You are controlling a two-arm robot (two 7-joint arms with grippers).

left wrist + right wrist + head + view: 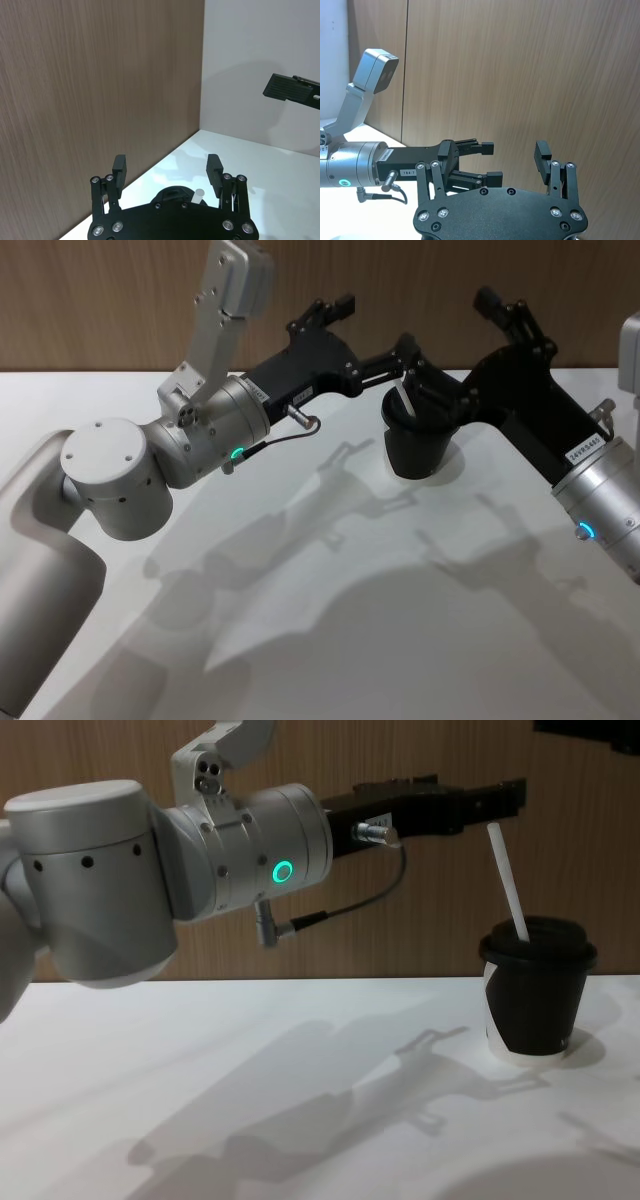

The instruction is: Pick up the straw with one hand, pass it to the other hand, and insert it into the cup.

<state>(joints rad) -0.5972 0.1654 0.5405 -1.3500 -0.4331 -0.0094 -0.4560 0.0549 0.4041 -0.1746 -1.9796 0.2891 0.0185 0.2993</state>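
Observation:
The black cup (535, 995) stands on the white table at the far right, with the white straw (507, 880) leaning out of its domed lid. My left gripper (470, 795), on the silver arm with the green ring, hovers open just above the straw's top and touches nothing. From the head view, the cup (418, 445) and a bit of the straw (404, 398) sit under the left gripper (377, 325). The straw's end (199, 192) shows between the spread fingers (216, 170). My right gripper (505, 305) is raised beside the cup, open and empty (492, 155).
A wood-panelled wall (120, 300) runs right behind the table's back edge, close to both grippers. The left arm's silver elbow (110, 475) hangs over the table's left side. Bare white tabletop (350, 620) spreads in front of the cup.

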